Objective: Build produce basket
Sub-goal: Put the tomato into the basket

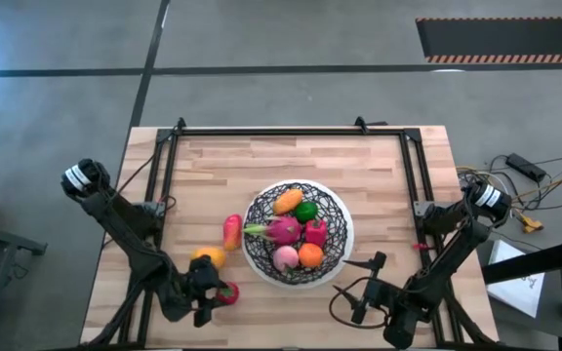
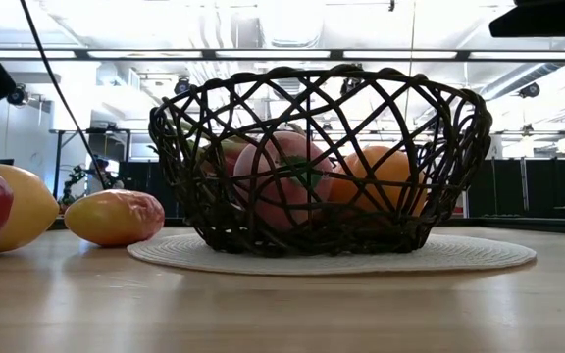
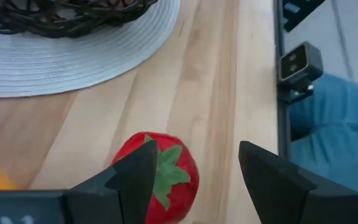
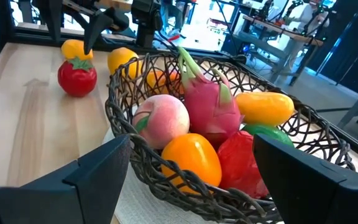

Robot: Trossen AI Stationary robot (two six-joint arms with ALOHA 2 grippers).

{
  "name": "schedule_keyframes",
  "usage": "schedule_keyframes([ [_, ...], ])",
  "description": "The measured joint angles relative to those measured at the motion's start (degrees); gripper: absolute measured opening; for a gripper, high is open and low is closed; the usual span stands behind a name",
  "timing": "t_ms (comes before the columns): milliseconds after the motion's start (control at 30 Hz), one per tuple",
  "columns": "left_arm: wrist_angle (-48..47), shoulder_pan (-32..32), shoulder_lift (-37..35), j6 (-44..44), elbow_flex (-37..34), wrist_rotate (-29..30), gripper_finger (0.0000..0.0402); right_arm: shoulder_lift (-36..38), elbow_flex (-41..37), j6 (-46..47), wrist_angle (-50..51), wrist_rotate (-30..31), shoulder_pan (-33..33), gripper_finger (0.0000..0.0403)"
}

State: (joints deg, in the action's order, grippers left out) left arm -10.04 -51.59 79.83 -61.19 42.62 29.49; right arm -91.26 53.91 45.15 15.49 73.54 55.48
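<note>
The black wire basket [image 1: 296,234] stands on a round white mat [image 3: 73,56] at mid-table. It holds a pink dragon fruit [image 4: 210,102], a peach [image 4: 161,121], an orange piece [image 4: 191,158], a red piece [image 4: 241,163], a green one [image 1: 306,212] and a yellow-orange one [image 4: 263,107]. A red tomato [image 3: 157,177], a yellow fruit [image 1: 208,257] and a red-yellow fruit [image 1: 232,231] lie on the wood left of the basket. My left gripper [image 3: 194,174] hovers open just over the tomato, which shows beside one finger. My right gripper [image 1: 367,286] is open beside the basket's near right side.
A black frame runs along the table's edges [image 1: 291,132]. A small black box [image 3: 298,61] sits on the near rail. Bare wood lies behind the basket and along the near edge. Cables [image 1: 525,195] lie on the floor to the right.
</note>
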Motion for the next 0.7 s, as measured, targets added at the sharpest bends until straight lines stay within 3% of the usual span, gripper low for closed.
schedule_keyframes([
  [400, 10.46, 0.41, 0.02, 2.01, -6.3, 0.46, 0.0212, 0.0, -0.02, 0.2, 0.02, -0.02, 0.0, 0.0328],
  [700, 11.1, 2.27, 0.15, 6.46, -6.72, 2.12, 0.0214, 0.0, -0.07, 0.31, 0.02, -0.04, 0.0, 0.0328],
])
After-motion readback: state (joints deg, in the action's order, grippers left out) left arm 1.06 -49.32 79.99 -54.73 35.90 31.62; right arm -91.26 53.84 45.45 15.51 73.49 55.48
